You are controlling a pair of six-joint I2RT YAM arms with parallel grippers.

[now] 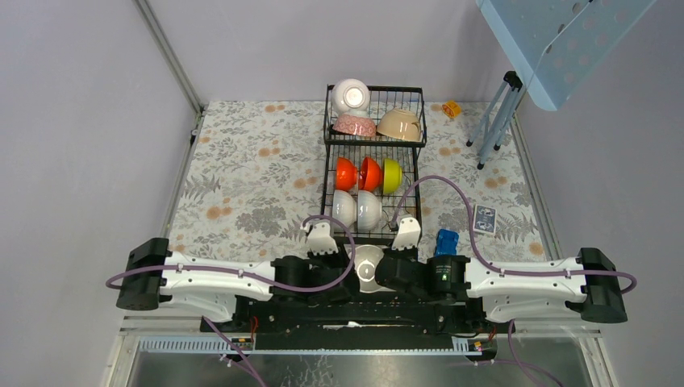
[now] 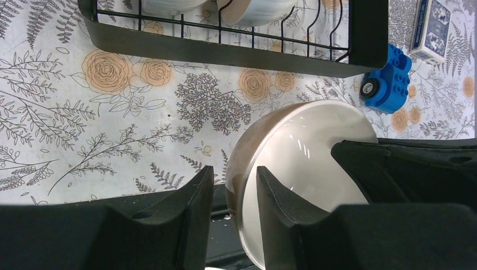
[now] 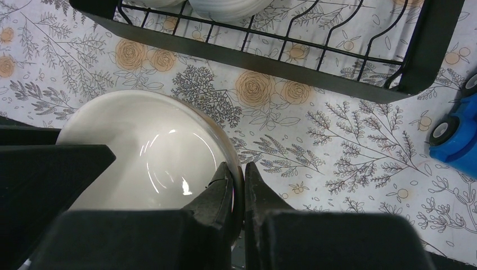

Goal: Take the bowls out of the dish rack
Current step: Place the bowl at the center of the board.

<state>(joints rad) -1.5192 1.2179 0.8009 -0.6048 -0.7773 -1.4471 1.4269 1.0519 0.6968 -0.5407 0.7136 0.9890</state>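
Note:
The black wire dish rack (image 1: 326, 173) stands at the middle back. Its upper basket holds a white bowl (image 1: 351, 96), a pink-patterned bowl (image 1: 355, 125) and a beige bowl (image 1: 398, 125). Its lower tray holds two orange-red bowls (image 1: 346, 173), a yellow-green bowl (image 1: 392, 175) and two white bowls (image 1: 357, 208). A cream bowl with a brown outside (image 1: 367, 264) (image 2: 309, 146) (image 3: 140, 146) hangs tilted between both grippers in front of the rack. My right gripper (image 1: 385, 270) (image 3: 237, 166) is shut on its rim. My left gripper (image 1: 352, 270) (image 2: 234, 171) straddles the opposite rim, open, with a gap showing.
A blue toy block (image 1: 445, 242) (image 2: 388, 79) (image 3: 458, 140) lies right of the rack's front corner, with a card box (image 1: 484, 218) (image 2: 430, 25) beyond it. An orange item (image 1: 452, 108) and a blue stand's legs (image 1: 496, 121) are at the back right. The rack's front edge (image 2: 225, 53) (image 3: 253, 56) is close.

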